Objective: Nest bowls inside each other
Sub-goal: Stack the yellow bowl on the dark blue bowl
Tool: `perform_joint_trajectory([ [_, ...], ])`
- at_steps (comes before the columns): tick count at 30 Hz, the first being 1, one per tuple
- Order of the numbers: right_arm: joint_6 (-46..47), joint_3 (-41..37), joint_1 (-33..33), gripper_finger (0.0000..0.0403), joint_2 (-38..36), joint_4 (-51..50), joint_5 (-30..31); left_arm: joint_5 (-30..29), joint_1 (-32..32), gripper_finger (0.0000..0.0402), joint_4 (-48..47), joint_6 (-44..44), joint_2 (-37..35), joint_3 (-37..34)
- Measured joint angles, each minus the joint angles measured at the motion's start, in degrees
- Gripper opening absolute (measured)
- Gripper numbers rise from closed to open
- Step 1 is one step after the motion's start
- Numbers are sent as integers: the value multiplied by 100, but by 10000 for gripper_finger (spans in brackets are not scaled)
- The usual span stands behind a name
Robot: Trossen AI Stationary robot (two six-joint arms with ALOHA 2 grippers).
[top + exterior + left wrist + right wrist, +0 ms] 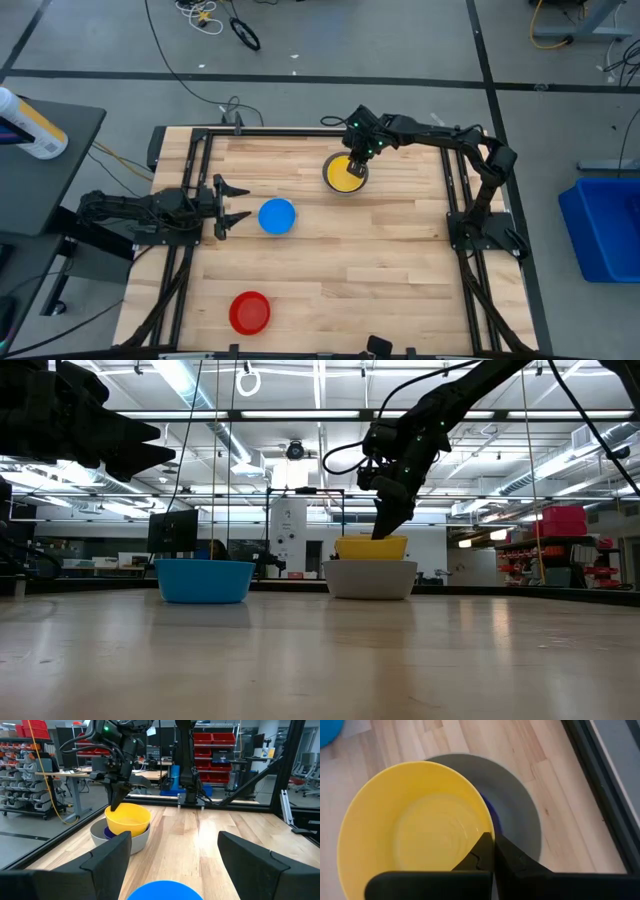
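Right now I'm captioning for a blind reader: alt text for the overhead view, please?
The right gripper, shut, pinches a yellow bowl sitting in a grey bowl. The open left gripper waits beside a light blue bowl; a red bowl sits apart.

Yellow bowl (345, 175) above a grey bowl (520, 805), a dark blue bowl (109, 833) between them; light blue bowl (277, 216); red bowl (249, 312); pale wooden table (380, 260) with streaked grain; black arms (440, 140).
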Motion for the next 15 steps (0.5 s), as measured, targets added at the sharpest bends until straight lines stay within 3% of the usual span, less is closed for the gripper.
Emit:
perform_joint_trajectory([
  [15,86,0,-82,5,0,47,-69,0,-1,306,0,0,-2,0],
])
